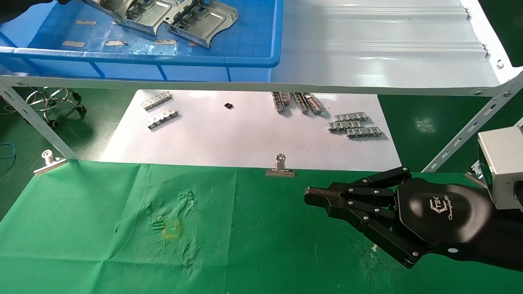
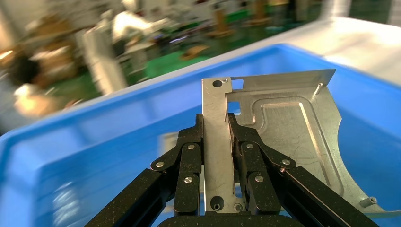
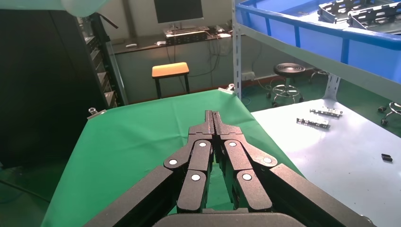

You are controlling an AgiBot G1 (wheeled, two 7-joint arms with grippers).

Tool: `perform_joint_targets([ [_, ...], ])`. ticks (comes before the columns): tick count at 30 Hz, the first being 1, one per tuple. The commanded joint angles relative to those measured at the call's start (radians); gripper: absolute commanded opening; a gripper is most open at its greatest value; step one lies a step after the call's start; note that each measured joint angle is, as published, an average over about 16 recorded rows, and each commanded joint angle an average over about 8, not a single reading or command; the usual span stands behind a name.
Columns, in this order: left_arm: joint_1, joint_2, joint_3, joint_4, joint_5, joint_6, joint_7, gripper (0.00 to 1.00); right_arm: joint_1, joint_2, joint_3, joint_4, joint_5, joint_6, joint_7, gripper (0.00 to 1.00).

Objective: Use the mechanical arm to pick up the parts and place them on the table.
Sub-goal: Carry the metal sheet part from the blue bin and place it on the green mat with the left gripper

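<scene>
My left gripper [image 2: 216, 120] is inside the blue bin [image 2: 71, 165] on the shelf. It is shut on the upright flange of a silver stamped part [image 2: 293, 137], with one finger on each side of the flange. In the head view the dark left arm [image 1: 24, 8] shows, at the top left edge, next to two parts [image 1: 143, 14] [image 1: 202, 20] in the bin [image 1: 253, 61]. The green cloth table [image 1: 102, 245] lies below. My right gripper [image 1: 310, 198] [image 3: 213, 115] is shut and empty, hovering over the cloth's right side.
The grey metal shelf [image 1: 388, 53] overhangs a white sheet [image 1: 245, 134] carrying small toothed strips [image 1: 354, 125] [image 1: 161, 111]. Binder clips [image 1: 280, 167] [image 1: 49, 161] pin the cloth's far edge. A slanted shelf leg [image 1: 36, 122] stands at left. A faint yellow mark [image 1: 171, 228] is on the cloth.
</scene>
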Motion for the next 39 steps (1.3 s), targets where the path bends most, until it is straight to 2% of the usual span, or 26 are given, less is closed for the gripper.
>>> perform_joint_targets([
  [1, 0.034, -0.028, -0.02, -0.047, -0.045, 0.077, 0.039, 0.0, 0.0, 0.0, 0.0, 0.0, 0.0, 0.0, 0.0, 0.0],
  [9, 0.074, -0.071, -0.036, -0.053, -0.153, 0.445, 0.218, 0.0, 0.0, 0.0, 0.0, 0.0, 0.0, 0.0, 0.0, 0.0],
  [14, 0.099, -0.089, 0.004, -0.054, -0.177, 0.561, 0.326, 0.0, 0.0, 0.0, 0.0, 0.0, 0.0, 0.0, 0.0, 0.0],
  [22, 0.192, -0.138, 0.159, -0.173, -0.147, 0.562, 0.505, 0.0, 0.0, 0.0, 0.0, 0.0, 0.0, 0.0, 0.0, 0.0],
  [26, 0.24, -0.143, 0.224, -0.177, -0.116, 0.545, 0.588, 0.0, 0.0, 0.0, 0.0, 0.0, 0.0, 0.0, 0.0, 0.0],
  [39, 0.324, -0.091, 0.282, -0.111, 0.0, 0.393, 0.749, 0.0, 0.0, 0.0, 0.0, 0.0, 0.0, 0.0, 0.0, 0.0],
])
